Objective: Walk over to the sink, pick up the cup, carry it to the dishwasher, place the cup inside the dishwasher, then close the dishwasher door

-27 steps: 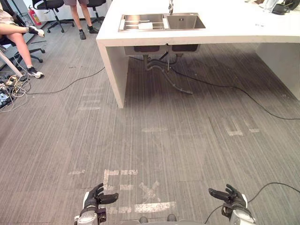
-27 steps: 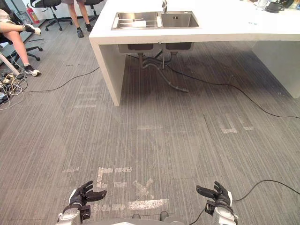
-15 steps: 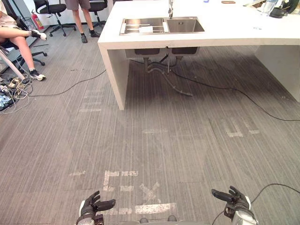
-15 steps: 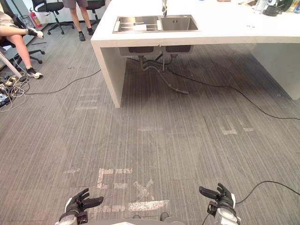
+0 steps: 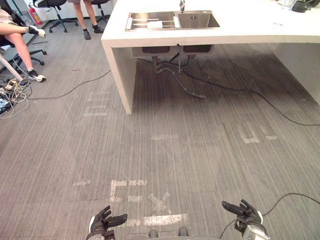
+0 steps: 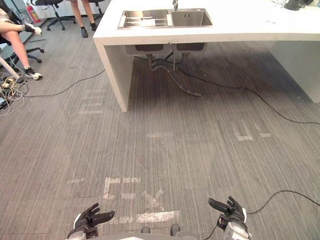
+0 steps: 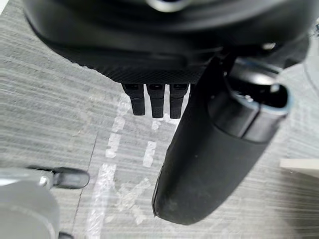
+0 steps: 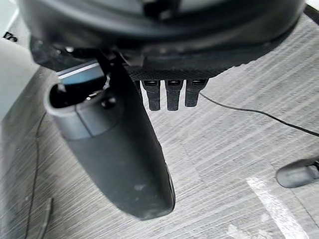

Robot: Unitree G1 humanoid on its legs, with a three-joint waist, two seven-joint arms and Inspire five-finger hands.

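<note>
Standing stage: approach to the sink [image 5: 197, 21], judged barely begun; grey floor [image 5: 175, 140] with pale tape marks [image 5: 160, 220] lies between the robot and the white counter [image 5: 240, 31] that holds the sink, which is well apart from both hands. Left hand [image 5: 105, 221]: low at the near edge of the eye views, fingers straight and spread, thumb out, holding nothing; its wrist view has bare floor past the fingers [image 7: 155, 102]. Right hand [image 5: 245, 214]: likewise low and near, fingers extended and relaxed, empty; floor beyond them in its wrist view. Sink: two steel basins side by side, tap [image 5: 182, 6] behind the divider, drain pipes [image 5: 170, 67] hanging below. Cup: cannot be picked out at this range; a pale item [image 5: 154, 24] lies on a rack in the left basin, but whether that is the cup cannot be told; in either case it is far ahead of the hands and up on the counter, not within reach. Bystanders: a seated person's legs [image 5: 20, 37] at far left, a standing person's legs [image 5: 85, 20] beyond the counter's corner. Done: nothing that can be confirmed. Remaining, by judgement: finish the walk, take the cup, carry it to the dishwasher, place it inside, shut the door.
</note>
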